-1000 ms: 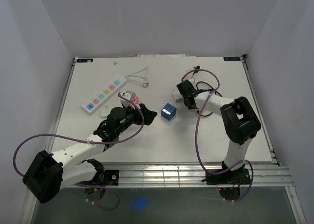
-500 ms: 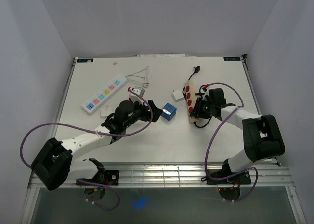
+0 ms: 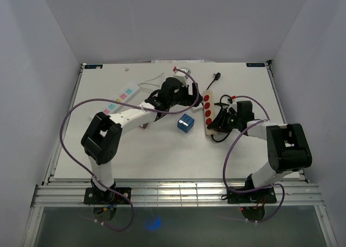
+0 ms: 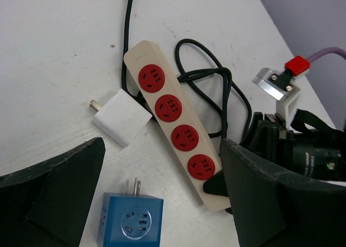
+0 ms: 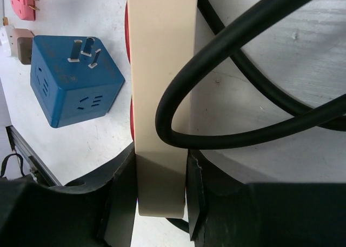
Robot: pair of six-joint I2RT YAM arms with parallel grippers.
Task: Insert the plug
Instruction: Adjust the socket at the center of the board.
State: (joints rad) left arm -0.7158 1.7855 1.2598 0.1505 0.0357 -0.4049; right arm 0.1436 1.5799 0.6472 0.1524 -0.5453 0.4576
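A cream power strip (image 4: 175,122) with red sockets lies on the white table, its black cord (image 4: 216,90) coiled beside it. My right gripper (image 5: 160,198) is shut on the strip's near end (image 3: 208,113), one finger on the socket face, the other on the underside. A white plug (image 4: 123,117) with metal prongs lies flat just left of the strip. A blue cube adapter (image 4: 131,220) sits nearer, prongs pointing at the strip. My left gripper (image 4: 161,144) hovers open above the plug and strip, holding nothing. From the top view the left gripper (image 3: 193,93) partly hides the white plug.
A white strip with coloured sockets (image 3: 120,97) lies at the far left, partly under my left arm. A thin white cable (image 3: 154,84) lies behind it. The cord's black plug (image 3: 216,77) rests near the far edge. A pink plug (image 5: 21,1) lies beyond the blue cube (image 3: 185,122).
My left arm has swung from the front left to the far middle, above the white plug. My right arm turned its hand, keeping its grip on the cream strip.
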